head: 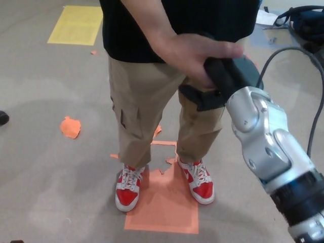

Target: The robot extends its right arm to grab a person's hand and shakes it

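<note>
A person in a black shirt and tan trousers stands right before me. The person's hand is wrapped over my right hand, which is black and shut on it. My silver right forearm rises from the lower right to the clasp at waist height. Most of my fingers are hidden under the person's palm. My left hand does not show in the head view.
The person's red and white shoes stand on an orange floor square. A yellow square lies far left, an orange scrap at left. A black cable arcs at right, by a dark bag.
</note>
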`<state>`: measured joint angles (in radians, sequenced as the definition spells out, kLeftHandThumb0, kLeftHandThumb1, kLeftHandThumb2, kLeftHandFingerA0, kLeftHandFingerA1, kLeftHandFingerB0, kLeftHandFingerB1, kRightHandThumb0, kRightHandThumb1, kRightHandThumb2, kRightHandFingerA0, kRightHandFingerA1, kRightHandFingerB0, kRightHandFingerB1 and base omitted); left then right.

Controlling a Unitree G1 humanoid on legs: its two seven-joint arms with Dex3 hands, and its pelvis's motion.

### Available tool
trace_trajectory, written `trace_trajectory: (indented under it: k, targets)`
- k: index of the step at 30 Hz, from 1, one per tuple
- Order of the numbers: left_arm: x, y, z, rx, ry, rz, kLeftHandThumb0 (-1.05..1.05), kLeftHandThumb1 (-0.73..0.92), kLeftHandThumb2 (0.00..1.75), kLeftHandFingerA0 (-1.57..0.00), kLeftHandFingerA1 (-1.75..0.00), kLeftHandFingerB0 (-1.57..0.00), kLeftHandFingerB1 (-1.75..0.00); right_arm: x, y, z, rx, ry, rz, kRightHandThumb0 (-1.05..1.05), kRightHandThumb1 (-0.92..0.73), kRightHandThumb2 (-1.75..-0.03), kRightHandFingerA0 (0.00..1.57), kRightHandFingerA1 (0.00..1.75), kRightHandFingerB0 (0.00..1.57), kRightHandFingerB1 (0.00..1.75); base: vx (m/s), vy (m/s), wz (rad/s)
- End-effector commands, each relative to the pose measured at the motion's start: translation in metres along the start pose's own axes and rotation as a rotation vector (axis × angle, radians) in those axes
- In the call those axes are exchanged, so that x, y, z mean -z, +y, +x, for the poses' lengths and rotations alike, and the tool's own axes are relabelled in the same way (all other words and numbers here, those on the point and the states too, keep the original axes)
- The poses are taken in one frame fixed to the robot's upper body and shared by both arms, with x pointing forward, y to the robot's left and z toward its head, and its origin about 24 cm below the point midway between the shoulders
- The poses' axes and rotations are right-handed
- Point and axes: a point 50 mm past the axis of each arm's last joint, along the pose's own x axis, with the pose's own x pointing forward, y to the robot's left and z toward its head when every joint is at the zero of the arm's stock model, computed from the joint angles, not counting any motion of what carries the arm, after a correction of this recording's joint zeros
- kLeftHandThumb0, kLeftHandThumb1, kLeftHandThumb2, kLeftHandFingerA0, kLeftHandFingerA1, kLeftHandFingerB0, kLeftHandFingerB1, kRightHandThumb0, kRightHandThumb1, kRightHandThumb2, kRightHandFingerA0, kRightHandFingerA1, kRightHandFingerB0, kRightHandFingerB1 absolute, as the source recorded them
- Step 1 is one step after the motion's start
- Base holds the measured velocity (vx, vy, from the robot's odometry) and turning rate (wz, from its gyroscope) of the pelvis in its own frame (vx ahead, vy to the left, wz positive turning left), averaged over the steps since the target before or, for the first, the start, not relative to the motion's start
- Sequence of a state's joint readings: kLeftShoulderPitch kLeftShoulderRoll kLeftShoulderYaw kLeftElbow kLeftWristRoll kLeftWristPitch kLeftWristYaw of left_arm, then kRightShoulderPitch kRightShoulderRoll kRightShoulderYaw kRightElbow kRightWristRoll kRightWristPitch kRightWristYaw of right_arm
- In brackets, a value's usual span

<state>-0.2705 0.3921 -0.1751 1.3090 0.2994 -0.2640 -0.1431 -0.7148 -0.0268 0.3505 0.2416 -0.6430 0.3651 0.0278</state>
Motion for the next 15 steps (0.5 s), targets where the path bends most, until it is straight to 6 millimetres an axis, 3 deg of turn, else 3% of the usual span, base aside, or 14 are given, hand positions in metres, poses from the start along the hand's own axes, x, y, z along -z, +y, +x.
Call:
trace_trajectory:
  k: [1, 4, 5, 9, 15]
  targets:
    - [0.010, 0.001, -0.004, -0.005, 0.003, -0.021, -0.77, 0.92, 0.69, -0.31, -0.32, -0.29, -0.31, -0.032, -0.027, -0.039, 0.147, -0.186, -0.018, -0.24, -0.74, -0.62, 0.03, 0.29, 0.04, 0.27, 0.00, 0.000, 0.00]
    - [0.010, 0.004, -0.004, 0.010, 0.008, -0.007, -0.79, 0.92, 0.71, -0.27, -0.33, -0.23, -0.30, -0.056, -0.042, -0.065, 0.235, -0.318, 0.024, -0.14, -0.73, -0.66, 0.10, 0.24, 0.09, 0.26, 0.00, 0.000, 0.00]
    - [0.009, 0.005, -0.004, 0.008, 0.015, -0.002, -0.80, 0.92, 0.72, -0.27, -0.33, -0.21, -0.30, -0.063, -0.046, -0.071, 0.262, -0.349, 0.022, -0.10, -0.52, -0.97, 0.00, 0.45, 0.02, 0.45, 0.00, 0.000, 0.00]
    - [0.009, 0.005, -0.004, -0.009, 0.017, -0.011, -0.78, 0.92, 0.69, -0.29, -0.33, -0.27, -0.31, -0.075, -0.056, -0.088, 0.315, -0.413, 0.031, 0.03, -0.53, -0.99, 0.03, 0.46, 0.09, 0.46, 0.00, 0.000, 0.00]
    - [0.012, 0.001, -0.004, 0.014, 0.039, -0.019, -0.77, 0.92, 0.69, -0.27, -0.33, -0.24, -0.30, -0.073, -0.057, -0.092, 0.293, -0.398, 0.019, 0.06, -0.52, -0.99, 0.06, 0.47, 0.11, 0.47, 0.00, 0.000, 0.00]
